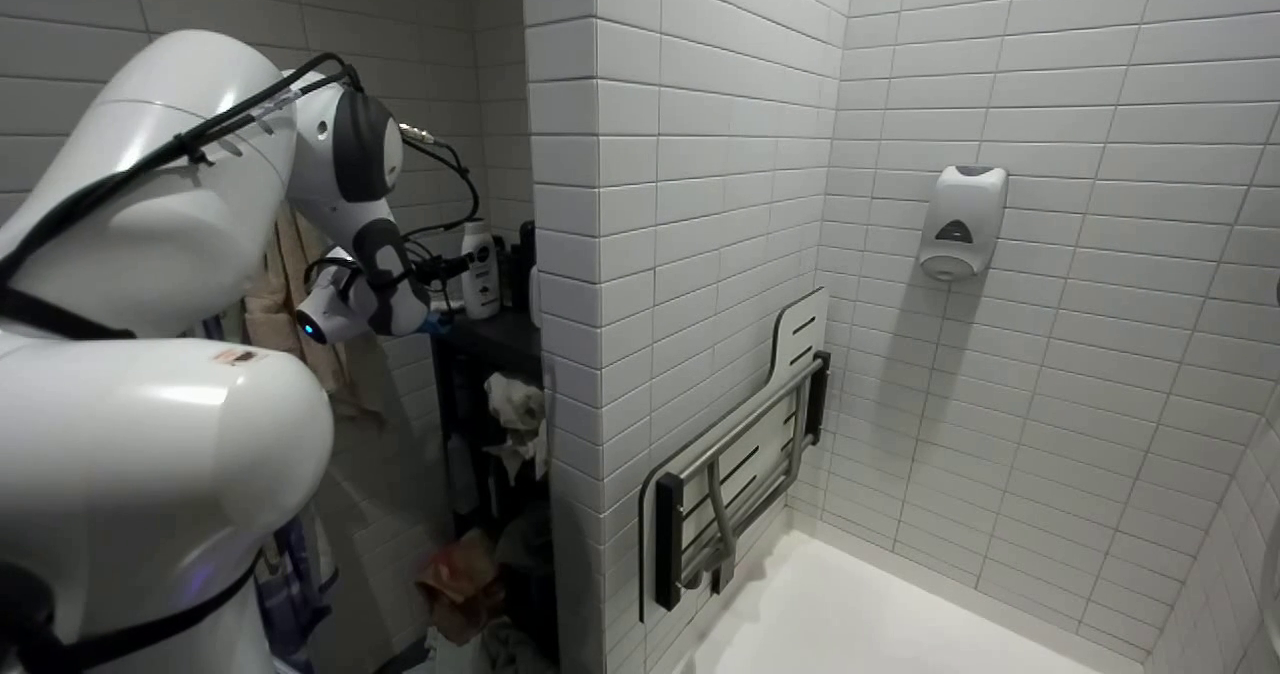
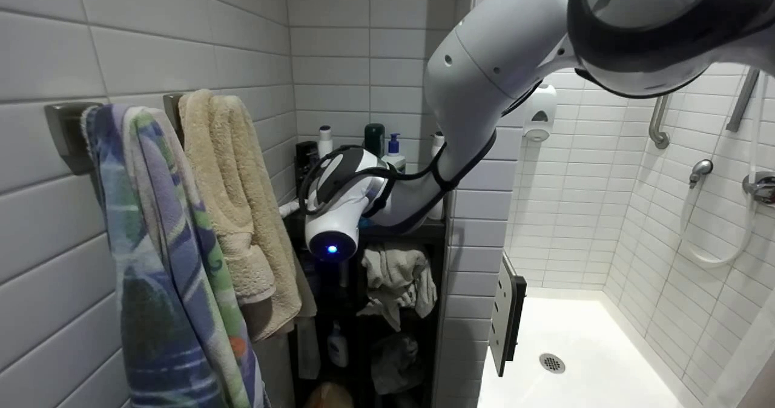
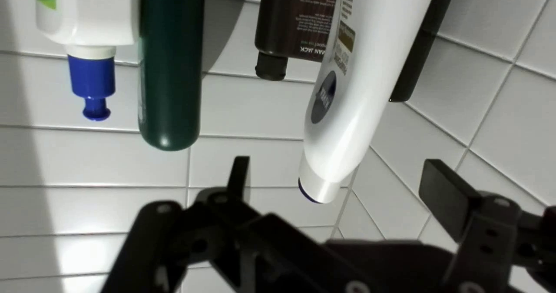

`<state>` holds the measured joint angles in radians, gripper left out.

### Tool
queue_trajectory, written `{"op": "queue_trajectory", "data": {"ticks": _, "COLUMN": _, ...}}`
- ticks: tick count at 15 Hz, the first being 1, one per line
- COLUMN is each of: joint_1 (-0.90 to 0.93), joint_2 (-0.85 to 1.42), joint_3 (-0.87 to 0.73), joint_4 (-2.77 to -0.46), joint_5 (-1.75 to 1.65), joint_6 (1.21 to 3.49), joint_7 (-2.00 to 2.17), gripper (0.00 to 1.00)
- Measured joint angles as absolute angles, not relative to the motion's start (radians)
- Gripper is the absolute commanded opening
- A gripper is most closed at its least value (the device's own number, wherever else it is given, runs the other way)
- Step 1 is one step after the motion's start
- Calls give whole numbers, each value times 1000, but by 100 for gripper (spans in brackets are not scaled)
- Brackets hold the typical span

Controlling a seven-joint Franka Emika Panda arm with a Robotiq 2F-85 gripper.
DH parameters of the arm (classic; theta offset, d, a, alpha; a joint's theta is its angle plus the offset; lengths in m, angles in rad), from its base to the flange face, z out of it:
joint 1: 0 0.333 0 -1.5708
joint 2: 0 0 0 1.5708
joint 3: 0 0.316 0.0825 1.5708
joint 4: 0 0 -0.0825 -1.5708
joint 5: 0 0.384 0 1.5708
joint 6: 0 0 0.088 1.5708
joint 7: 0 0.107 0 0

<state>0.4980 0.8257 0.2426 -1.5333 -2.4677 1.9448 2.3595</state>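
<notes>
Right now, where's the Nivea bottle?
In the wrist view, the Nivea bottle is right of centre, its cap seen in the gap of the open hand. The brown bottle is partly behind it, on the picture's left.

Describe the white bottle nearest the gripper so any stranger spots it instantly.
Beside the tiled partition stands a black shelf. On its top, the white bottle is the one nearest the open gripper. Its white body and dark oval logo set it apart from the brown bottle beside it.
</notes>
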Motion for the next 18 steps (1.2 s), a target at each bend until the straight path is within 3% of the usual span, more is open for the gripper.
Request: {"op": "queue_trajectory", "data": {"ticks": 18, "joint_1": 401, "joint_2": 525, "joint_3": 379, "joint_4": -1969, "joint_5": -2329, "joint_6": 2003, "joint_7": 2361, "gripper": 100}}
